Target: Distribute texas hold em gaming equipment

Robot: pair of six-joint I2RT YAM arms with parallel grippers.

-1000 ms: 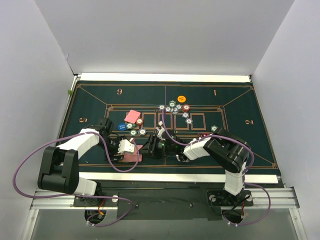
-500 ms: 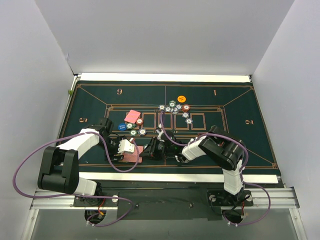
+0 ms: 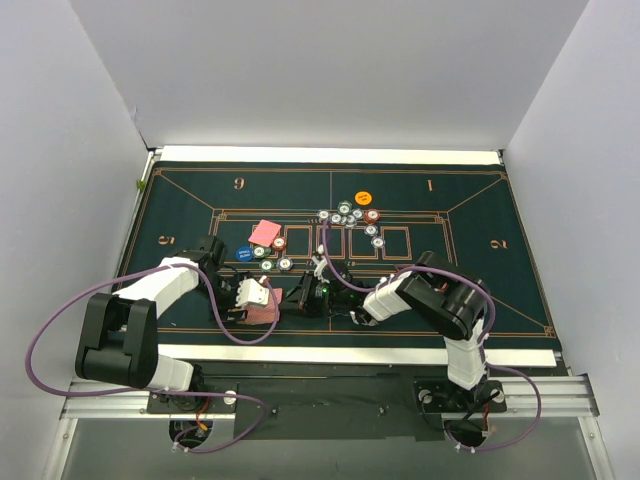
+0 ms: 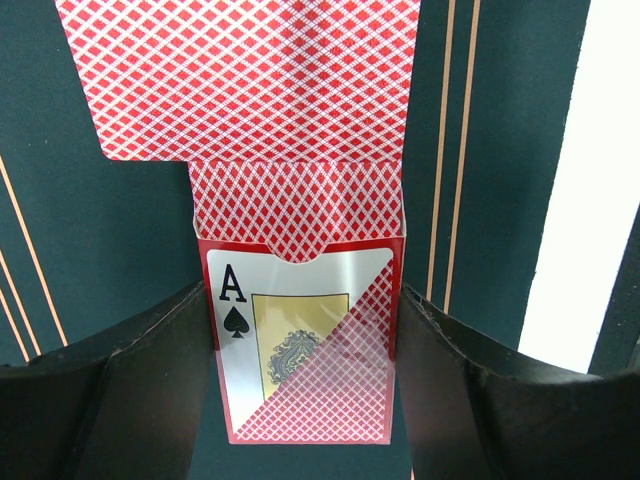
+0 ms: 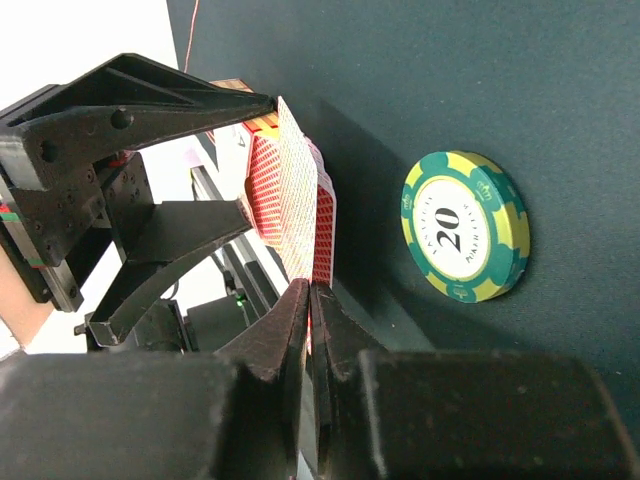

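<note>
Red diamond-backed box (image 4: 300, 400), printed with an "A" and a spade, is clamped between the left gripper's (image 4: 305, 300) fingers. Its flap is open, and it sits over the green mat (image 3: 480, 200) near the front edge. The right gripper (image 5: 310, 292) has its fingers pressed together, pinching the edge of one red-backed card (image 5: 295, 190) just beside the box. A green chip (image 5: 465, 227) marked "20" lies flat close by. Farther back, more chips (image 3: 350, 215) cluster beside the orange disc (image 3: 363, 197), and a blue disc (image 3: 244, 253) lies to the left. The mat reads "6", "1" and "2".
</note>
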